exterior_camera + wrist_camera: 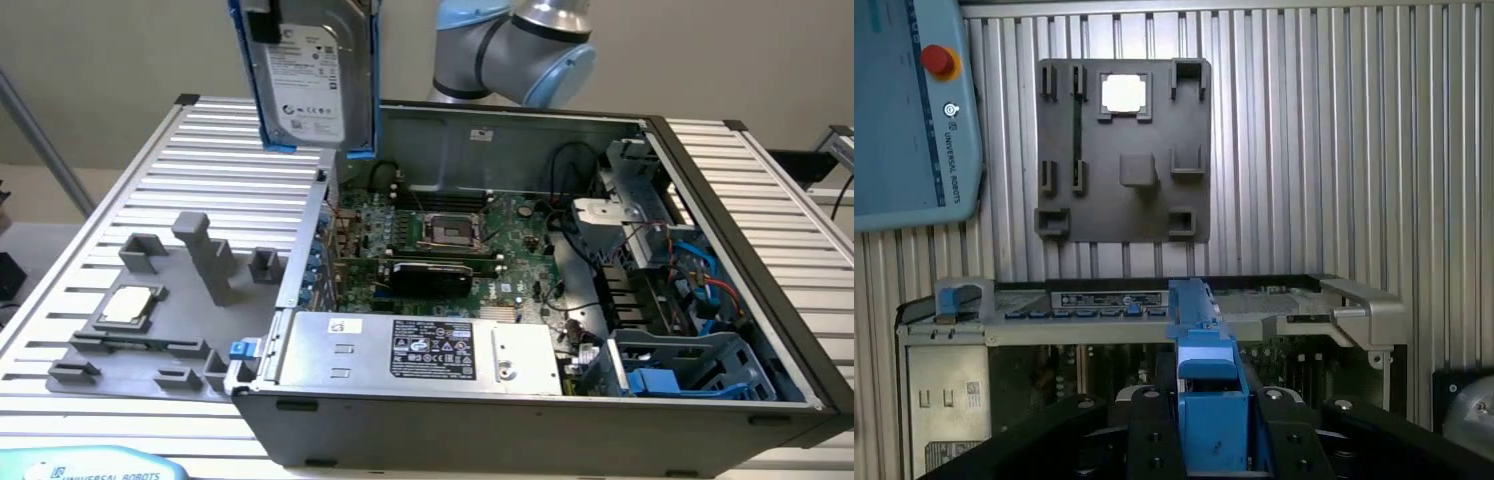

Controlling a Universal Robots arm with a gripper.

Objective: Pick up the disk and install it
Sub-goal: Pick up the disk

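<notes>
The disk (310, 75), a silver-grey drive with a white label in a blue carrier frame, hangs upright high above the back left corner of the open computer case (461, 150). In the wrist view the carrier's blue edge (1206, 385) runs between two black fingers (1152, 425), and my gripper (1206, 435) is shut on it. Below it lie the case's side wall and part of the motherboard.
A grey fixture plate (147, 320) with a square CPU chip (123, 305) lies on the ribbed table at the exterior view's left. Inside the case are the power supply (420, 350), the motherboard (441, 235) and a blue drive cage (687, 365). A teach pendant (914, 110) lies nearby.
</notes>
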